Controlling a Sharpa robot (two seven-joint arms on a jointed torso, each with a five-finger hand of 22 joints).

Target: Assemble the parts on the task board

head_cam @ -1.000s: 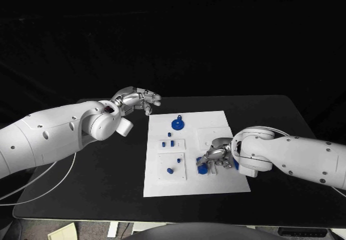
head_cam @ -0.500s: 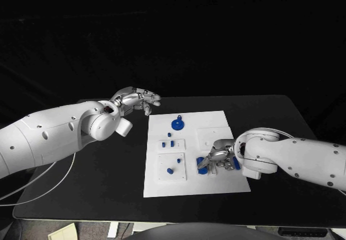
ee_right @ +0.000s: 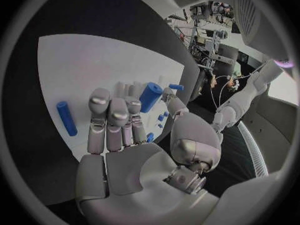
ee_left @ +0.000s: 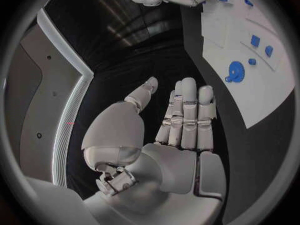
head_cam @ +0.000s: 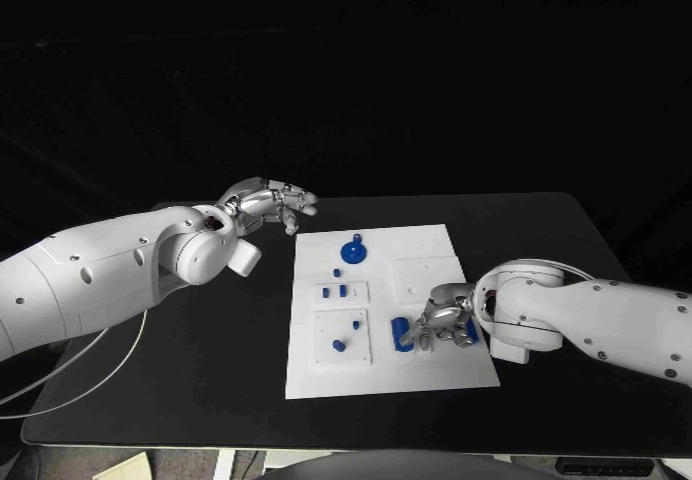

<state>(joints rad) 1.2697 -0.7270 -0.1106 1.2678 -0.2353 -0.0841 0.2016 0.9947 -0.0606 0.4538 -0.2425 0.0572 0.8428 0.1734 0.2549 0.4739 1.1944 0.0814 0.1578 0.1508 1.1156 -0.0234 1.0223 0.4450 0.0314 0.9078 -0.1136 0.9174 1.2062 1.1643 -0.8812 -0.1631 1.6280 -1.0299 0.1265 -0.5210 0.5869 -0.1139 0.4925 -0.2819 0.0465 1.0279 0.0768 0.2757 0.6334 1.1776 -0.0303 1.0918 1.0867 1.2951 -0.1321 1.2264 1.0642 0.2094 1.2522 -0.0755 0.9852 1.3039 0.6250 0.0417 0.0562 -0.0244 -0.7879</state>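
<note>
The white task board (head_cam: 433, 250) lies mid-table. Over its near right part is my right hand (head_cam: 447, 318), palm down. In the right wrist view this hand (ee_right: 119, 125) is part open, holding nothing; a stubby blue cylinder (ee_right: 150, 96) sits on the board (ee_right: 81, 70) near its fingertips. The head view shows the cylinder (head_cam: 402, 328) at the fingertips. A blue rod (ee_right: 65, 117) lies flat on the board beside the hand. My left hand (head_cam: 271, 203) hovers open off the board's far left corner, fingers straight (ee_left: 181, 120), holding nothing.
A blue round keyed part (head_cam: 355, 247) sits at the board's far end, also visible in the left wrist view as the keyed part (ee_left: 235, 71). Small blue pegs (head_cam: 335, 290) stand in the middle plate, and another peg (head_cam: 339, 343) in the near plate. Black table surrounds the board.
My right hand has edged a little toward the board's near edge, and the blue cylinder at its fingertips has stayed in place. The left hand has stayed put.
</note>
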